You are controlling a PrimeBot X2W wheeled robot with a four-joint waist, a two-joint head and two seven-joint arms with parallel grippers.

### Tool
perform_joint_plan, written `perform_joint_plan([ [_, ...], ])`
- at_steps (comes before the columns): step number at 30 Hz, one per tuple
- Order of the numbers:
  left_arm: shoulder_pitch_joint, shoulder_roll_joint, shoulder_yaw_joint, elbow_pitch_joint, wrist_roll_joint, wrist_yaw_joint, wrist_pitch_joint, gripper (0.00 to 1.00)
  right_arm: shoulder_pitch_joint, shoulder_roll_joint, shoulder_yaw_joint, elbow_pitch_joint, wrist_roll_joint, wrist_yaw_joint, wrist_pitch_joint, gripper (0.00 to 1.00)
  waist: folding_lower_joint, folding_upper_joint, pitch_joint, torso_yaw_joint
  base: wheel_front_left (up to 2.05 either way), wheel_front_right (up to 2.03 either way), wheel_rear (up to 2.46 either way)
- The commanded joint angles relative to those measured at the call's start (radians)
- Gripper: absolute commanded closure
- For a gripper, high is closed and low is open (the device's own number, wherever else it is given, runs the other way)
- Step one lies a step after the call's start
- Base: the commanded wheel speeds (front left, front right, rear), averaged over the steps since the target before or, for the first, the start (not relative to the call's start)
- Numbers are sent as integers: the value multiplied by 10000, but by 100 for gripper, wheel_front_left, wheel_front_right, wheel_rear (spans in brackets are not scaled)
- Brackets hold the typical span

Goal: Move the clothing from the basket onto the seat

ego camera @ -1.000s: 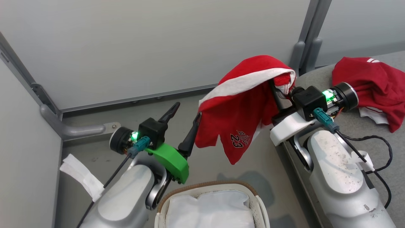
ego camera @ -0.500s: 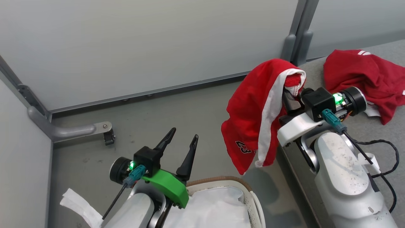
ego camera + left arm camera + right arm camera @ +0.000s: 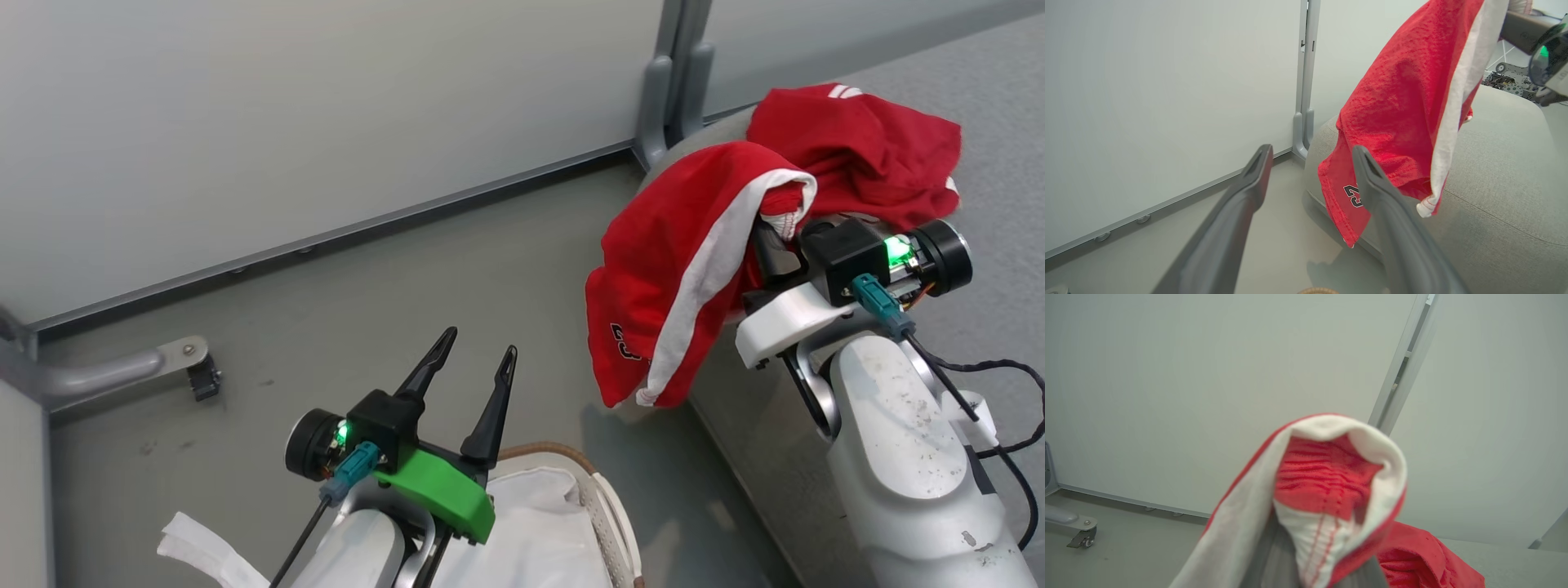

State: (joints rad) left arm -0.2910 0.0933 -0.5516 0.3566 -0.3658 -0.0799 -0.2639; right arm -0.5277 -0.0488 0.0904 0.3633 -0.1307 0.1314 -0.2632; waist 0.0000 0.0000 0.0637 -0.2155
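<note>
I am carrying the red garment (image 3: 678, 261) across to the seat (image 3: 996, 122), and the job now is to set it down properly. The garment hangs from my right end effector (image 3: 763, 245) just at the seat's near corner. Most of the cloth droops off the edge above the floor (image 3: 326, 310), with the white side stripe running down to a loose tail. If I let go here, I judge the weight of that tail would drag the whole piece off the cushion. So I want to bring the arm further in over the cushion, towards the second red garment (image 3: 857, 155) already lying crumpled there. Then I lower until the tail pools on the fabric, and only then open.

The right end effector is clamped on the garment's gathered waistband. In the right wrist view the elastic bunches around the fingers and covers their tips, so I cannot read the gap itself, but the cloth hangs wholly from that grip.

The left end effector (image 3: 478, 345) holds nothing. Its two fingers stand moderately spread and point up and away, poised above the basket (image 3: 606, 510), whose visible part shows white lining. I leave it parked there, well apart from the hanging cloth.
</note>
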Motion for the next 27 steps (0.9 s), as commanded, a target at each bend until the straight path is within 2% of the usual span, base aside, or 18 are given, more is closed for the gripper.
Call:
perform_joint_plan([
  [1,161,-14,89,-52,111,-56,-5,0,40,-35,-26,-34,-64,-14,-23,100,0,0,371,-904,0,0,0],
  [8,62,-122,249,-45,516,-223,-6,0,122,-27,-231,-119,24,-14,-23,100,0,0,844,-2363,0,0,0],
  [14,-91,-166,237,48,791,-337,-6,0,170,-21,-338,-138,103,-13,-23,100,0,0,1159,-3128,0,0,0],
  [21,-177,-189,192,81,994,-419,-6,0,65,-23,-588,-174,140,-13,-23,100,0,0,1462,-3286,0,0,0],
  [27,-307,-85,93,-72,1119,-470,-6,0,-997,-221,-1353,-310,-353,-14,-23,100,0,0,1957,-2869,0,0,0],
])
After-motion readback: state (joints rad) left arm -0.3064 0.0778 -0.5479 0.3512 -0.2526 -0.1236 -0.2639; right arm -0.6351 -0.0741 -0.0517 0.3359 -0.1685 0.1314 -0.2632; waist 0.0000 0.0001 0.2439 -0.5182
